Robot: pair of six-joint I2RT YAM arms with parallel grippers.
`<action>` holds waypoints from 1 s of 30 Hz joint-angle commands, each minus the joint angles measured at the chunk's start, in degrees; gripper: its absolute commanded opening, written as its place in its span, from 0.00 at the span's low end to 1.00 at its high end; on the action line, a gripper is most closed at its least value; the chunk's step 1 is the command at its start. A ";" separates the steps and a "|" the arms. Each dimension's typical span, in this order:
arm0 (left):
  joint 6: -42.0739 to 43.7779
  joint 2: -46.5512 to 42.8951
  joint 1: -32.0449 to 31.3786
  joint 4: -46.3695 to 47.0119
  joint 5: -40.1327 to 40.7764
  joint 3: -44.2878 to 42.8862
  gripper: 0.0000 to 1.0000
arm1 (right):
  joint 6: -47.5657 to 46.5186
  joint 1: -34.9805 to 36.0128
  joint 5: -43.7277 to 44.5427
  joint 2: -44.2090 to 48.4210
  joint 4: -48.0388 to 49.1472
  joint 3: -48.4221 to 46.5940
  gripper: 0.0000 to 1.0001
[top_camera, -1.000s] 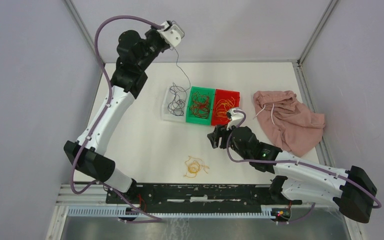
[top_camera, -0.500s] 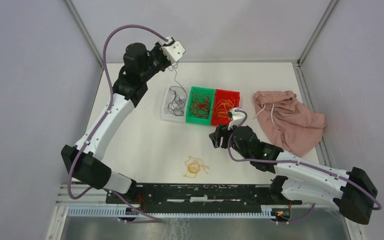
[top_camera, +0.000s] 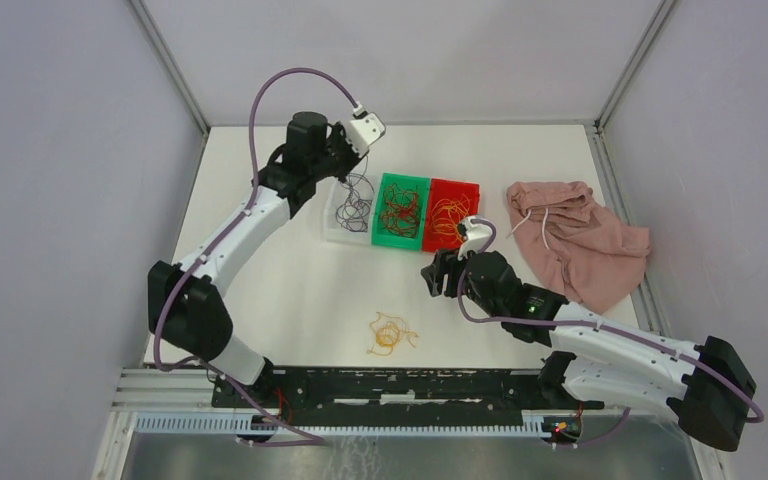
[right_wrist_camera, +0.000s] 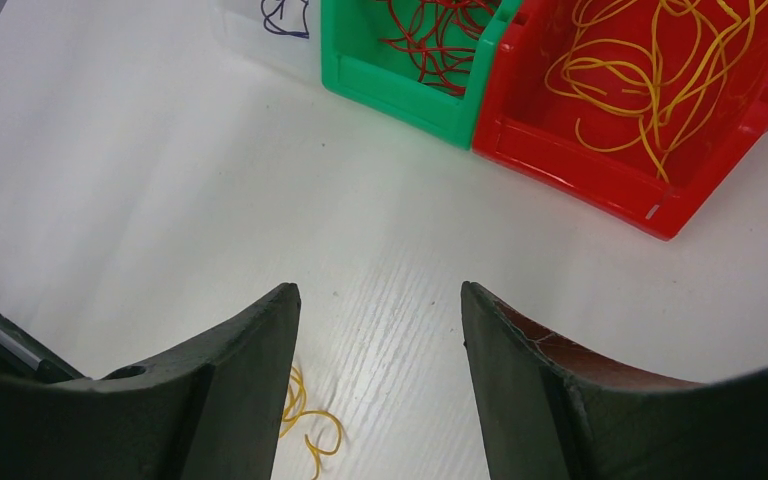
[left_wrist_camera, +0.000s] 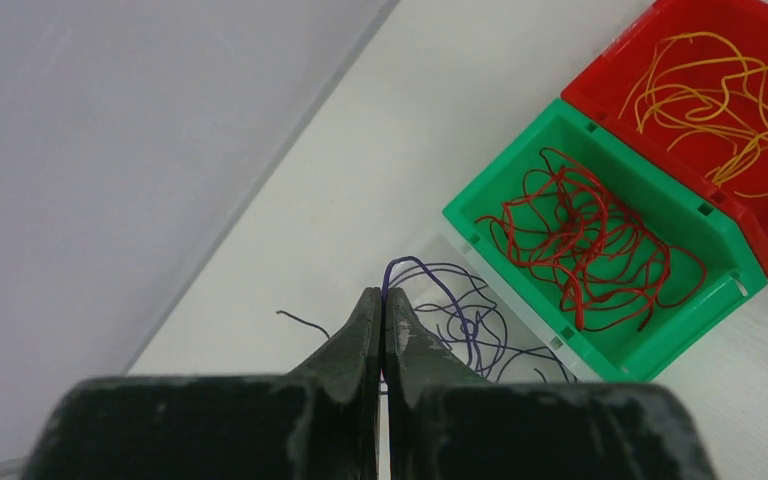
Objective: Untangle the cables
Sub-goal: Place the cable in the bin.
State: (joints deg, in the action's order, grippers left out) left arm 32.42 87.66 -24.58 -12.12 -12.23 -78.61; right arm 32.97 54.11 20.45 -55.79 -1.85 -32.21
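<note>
Left pincer: fingers pressed together, clamped on one purple cable. The cable arches out from the tips and drops into the clear bin. One loose end lies outside on the tabletop, just left of the fingers. The pincer hangs over the far left corner of that bin.

Three bins sit in a row, touching, mid-tabletop:
- clear bin, left: dark purple cables, a loose tangle.
- green bin, middle: dark red cables, densely looped.
- red bin, right: yellow cables, loosely spread.

Right pincer: fingers wide apart, nothing between them. It is low over bare tabletop, just on the near side of the green and red bins. The wrist view shows the near walls of both bins straight ahead and a corner of the clear bin at the top left.

Yellow-orange clump: a small knot of cables lying alone on the tabletop, near the front edge, well apart from the bins. The right wrist view catches part of it beside the left finger.

Pink cloth: crumpled at the right side of the tabletop, with a white drawstring trailing across it. It lies near the red bin but apart from it.
</note>
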 commanded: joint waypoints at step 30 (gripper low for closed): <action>1.76 19.76 2.25 8.95 5.77 -0.21 0.03 | 2.69 -3.59 -0.42 -2.24 0.97 -1.35 0.66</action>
State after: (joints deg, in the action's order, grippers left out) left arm 32.01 106.04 -22.15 -10.22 -7.11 -79.07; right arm 34.83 51.22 20.38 -57.58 -2.09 -32.23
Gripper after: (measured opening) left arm 0.052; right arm 0.661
